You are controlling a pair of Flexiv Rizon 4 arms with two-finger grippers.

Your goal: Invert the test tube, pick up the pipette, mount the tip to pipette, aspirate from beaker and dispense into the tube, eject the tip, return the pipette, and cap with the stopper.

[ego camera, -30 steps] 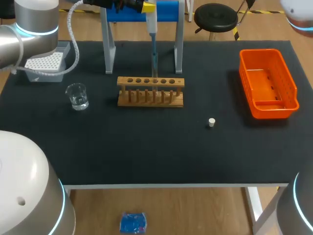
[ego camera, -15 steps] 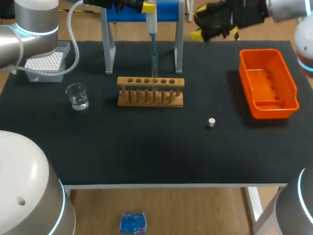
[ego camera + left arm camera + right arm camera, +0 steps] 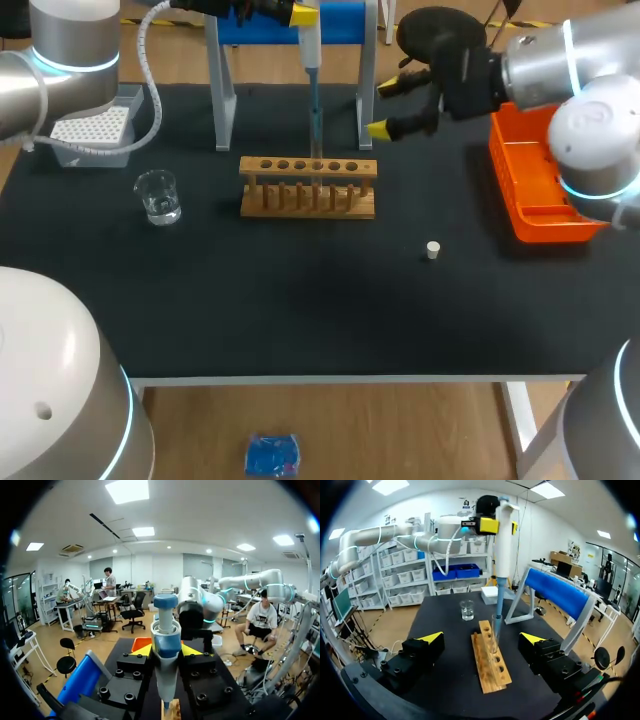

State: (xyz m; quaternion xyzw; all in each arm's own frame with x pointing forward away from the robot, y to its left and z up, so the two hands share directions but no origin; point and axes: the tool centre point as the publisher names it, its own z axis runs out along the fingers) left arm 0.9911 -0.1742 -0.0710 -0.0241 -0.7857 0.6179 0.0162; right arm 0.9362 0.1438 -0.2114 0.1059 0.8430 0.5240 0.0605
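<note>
Right wrist view, test tube (image 3: 496, 635) ahead of spread right pincer (image 3: 482, 638)

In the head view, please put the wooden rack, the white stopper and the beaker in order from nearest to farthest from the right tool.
1. The wooden rack, just in front of the right tool, at the table's middle.
2. The white stopper, further toward the table's front edge.
3. The beaker, far over on the left side.

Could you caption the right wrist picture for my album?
Open right pincer faces the wooden rack as the left pincer holds a pipette above it.
</note>
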